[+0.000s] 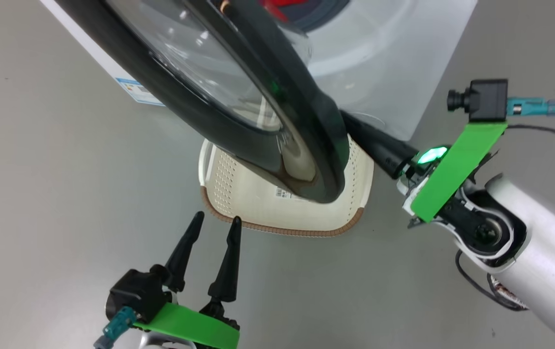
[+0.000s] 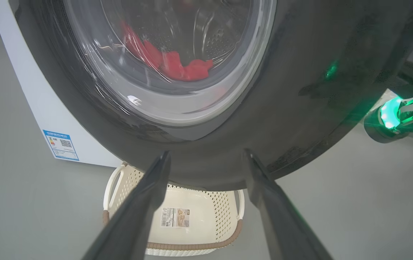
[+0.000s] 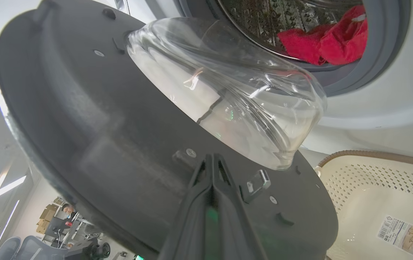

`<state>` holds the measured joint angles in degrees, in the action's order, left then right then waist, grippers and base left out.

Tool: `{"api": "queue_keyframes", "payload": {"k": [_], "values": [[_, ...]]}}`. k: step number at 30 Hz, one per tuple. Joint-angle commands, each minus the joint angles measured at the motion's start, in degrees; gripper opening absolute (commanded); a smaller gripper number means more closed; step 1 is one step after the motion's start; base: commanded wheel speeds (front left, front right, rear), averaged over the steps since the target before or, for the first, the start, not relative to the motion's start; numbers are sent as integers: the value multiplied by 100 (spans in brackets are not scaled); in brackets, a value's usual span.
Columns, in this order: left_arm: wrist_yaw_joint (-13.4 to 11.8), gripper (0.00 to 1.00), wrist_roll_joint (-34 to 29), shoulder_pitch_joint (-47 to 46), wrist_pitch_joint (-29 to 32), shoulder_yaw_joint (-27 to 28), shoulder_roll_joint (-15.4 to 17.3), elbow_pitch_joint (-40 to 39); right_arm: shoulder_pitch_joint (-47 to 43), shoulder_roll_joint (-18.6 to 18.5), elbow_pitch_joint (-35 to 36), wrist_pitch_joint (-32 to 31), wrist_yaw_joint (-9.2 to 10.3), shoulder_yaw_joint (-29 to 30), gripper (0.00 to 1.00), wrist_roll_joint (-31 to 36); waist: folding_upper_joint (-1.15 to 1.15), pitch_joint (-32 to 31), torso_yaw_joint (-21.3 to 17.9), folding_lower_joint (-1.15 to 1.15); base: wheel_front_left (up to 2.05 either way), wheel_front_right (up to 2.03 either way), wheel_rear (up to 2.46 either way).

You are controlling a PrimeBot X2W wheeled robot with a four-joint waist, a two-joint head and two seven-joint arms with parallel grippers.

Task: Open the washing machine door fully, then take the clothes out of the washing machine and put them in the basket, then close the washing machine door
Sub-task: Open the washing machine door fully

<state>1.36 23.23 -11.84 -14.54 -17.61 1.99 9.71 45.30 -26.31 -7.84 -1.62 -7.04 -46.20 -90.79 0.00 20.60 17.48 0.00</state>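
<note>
R gripper (image 3: 212,159) at door's (image 3: 83,126) inner side

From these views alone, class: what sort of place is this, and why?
Probably a lab or office workspace, not a home laundry: the big white front-loading washing machine stands on plain grey floor, and past its round black-rimmed door are a grey office chair, brown cardboard boxes and ceiling strip lights.

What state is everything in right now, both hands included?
Round black-rimmed glass washing machine door: partly open.
Bright red fabric clothes: inside the steel drum.
Cream perforated plastic basket: empty, on the floor under the door.
Left hand: open, empty.
Right hand: shut, tips against the door's inner face.
</note>
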Motion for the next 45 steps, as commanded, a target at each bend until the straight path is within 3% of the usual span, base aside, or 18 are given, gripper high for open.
{"api": "queue_keyframes", "payload": {"k": [1,29,45], "values": [[-11,100,53,59,-46,145,88,-123,-225,103,191,-23,-45,-70,0,-43,0,-100,92,0,0,0,0],[-194,100,34,564,-46,123,88,-8,-953,517,103,-312,-45,-447,0,-13,0,-921,1411,0,0,0,0],[-447,100,104,758,-46,463,88,-328,-781,938,-80,-558,-45,-558,0,43,0,-865,1489,0,0,0,0]]}}
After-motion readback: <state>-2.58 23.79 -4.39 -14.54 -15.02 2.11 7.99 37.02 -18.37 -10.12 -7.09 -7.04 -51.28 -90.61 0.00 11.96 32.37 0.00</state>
